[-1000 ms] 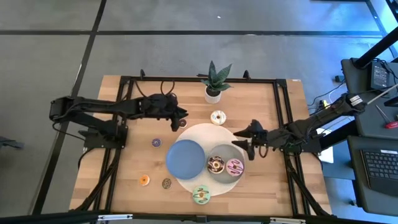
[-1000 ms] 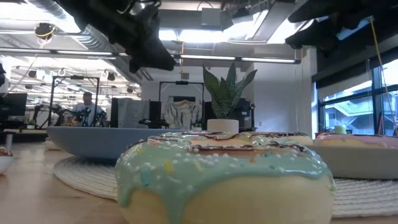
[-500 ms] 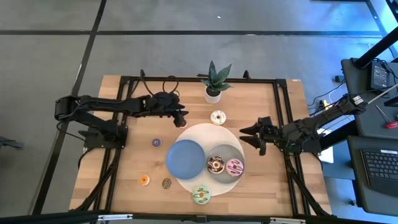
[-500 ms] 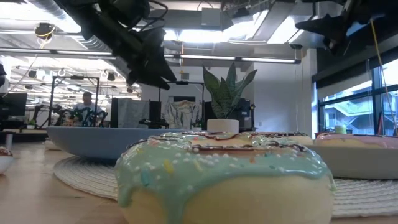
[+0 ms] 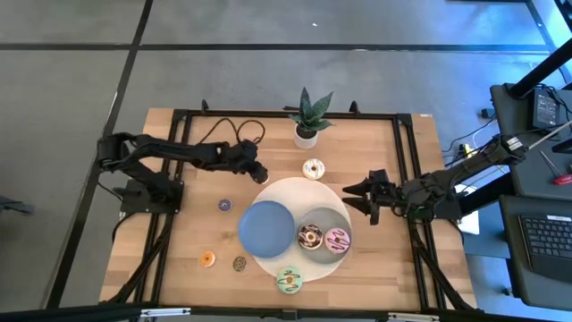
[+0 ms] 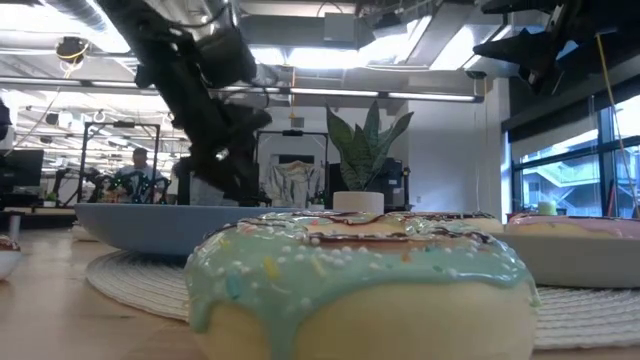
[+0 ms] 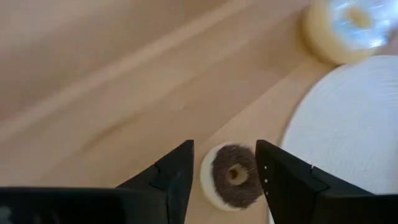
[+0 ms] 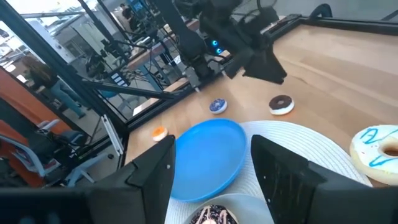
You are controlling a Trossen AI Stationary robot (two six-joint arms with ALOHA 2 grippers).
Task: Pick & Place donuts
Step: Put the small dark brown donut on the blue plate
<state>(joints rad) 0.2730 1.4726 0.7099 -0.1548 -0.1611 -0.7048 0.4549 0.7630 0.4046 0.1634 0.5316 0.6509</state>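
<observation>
My left gripper (image 7: 224, 149) is open and low over the table by the white mat's far left edge (image 5: 260, 173). Its fingers stand on either side of the brown mini donut (image 7: 233, 176), which lies flat on the wood. The white donut (image 5: 313, 168) lies on the table beyond the mat. The chocolate donut (image 5: 310, 236) and the pink donut (image 5: 337, 240) sit on the grey plate (image 5: 323, 219). The green donut (image 5: 289, 280) rests at the mat's near edge. The purple (image 5: 224, 205), orange (image 5: 207, 259) and dark (image 5: 239, 264) mini donuts lie on the wood. My right gripper (image 5: 350, 197) hovers open at the mat's right edge.
A blue plate (image 5: 266, 226) lies on the round white mat (image 5: 290, 190) beside the grey plate. A potted plant (image 5: 307, 121) stands near the far edge. Black frame rails run along the table's sides. Bare wood shows to the left of the mat.
My left gripper has come down from well above the table to just over it, and its arm has folded lower. My right gripper has barely moved. No donut has moved.
</observation>
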